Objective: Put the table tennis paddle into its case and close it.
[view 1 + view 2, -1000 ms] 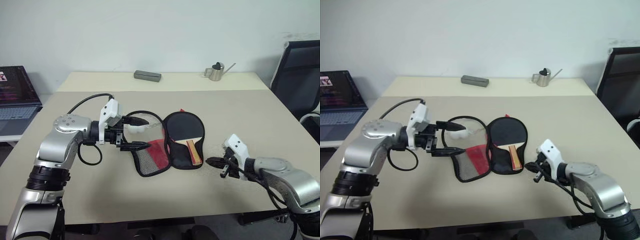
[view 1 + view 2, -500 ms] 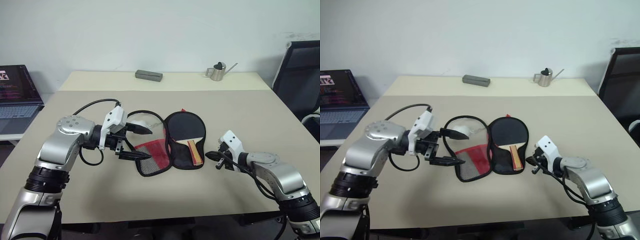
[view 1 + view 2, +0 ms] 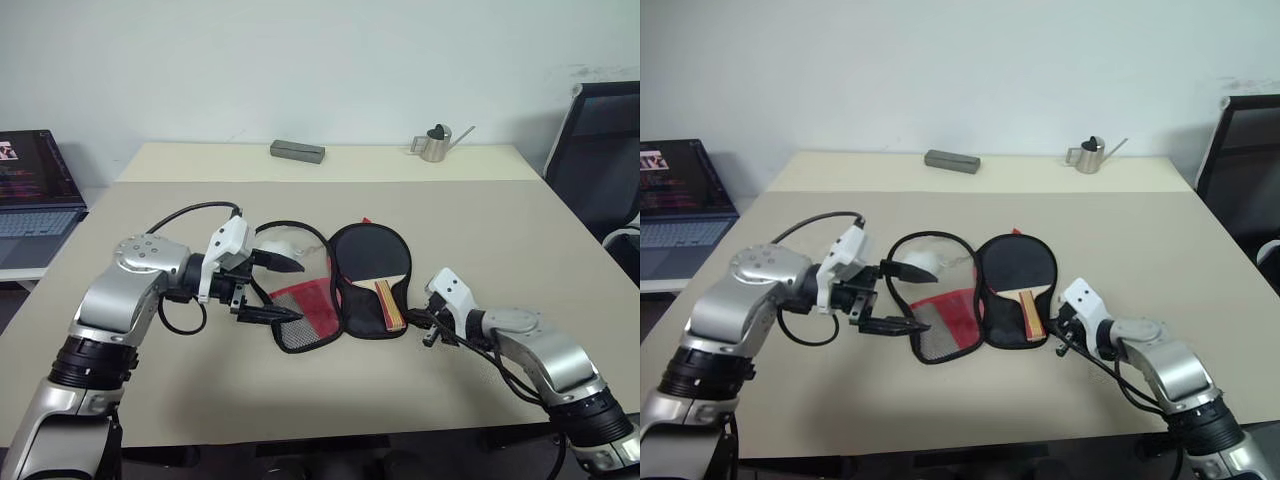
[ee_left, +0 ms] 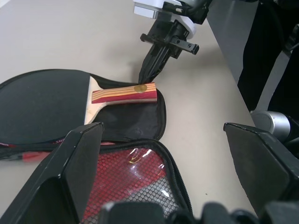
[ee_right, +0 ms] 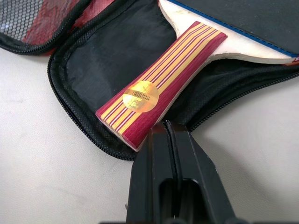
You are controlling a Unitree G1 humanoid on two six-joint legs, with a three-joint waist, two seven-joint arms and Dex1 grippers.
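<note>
The case [image 3: 300, 318] lies unzipped and spread flat mid-table, its mesh-and-red half on the left. In the black right half rests the table tennis paddle [image 3: 371, 256], black face away from me, striped wooden handle [image 5: 163, 79] toward me. My left gripper [image 3: 297, 290] is open, its wide-spread fingers [image 4: 70, 172] straddling the left edge of the mesh half [image 4: 135, 186] without gripping it. My right gripper [image 3: 412, 318] is shut, its tip [image 5: 166, 128] at the zip rim, right against the butt of the handle.
A small grey box [image 3: 297, 151] and a metal watering can [image 3: 433, 144] stand at the table's far edge. A laptop [image 3: 30, 180] sits on a side desk to the left. A black office chair [image 3: 600, 150] stands off the right side.
My shut right gripper has crept forward and left up to the end of the paddle handle. The left gripper has stayed open over the mesh half, barely moving.
</note>
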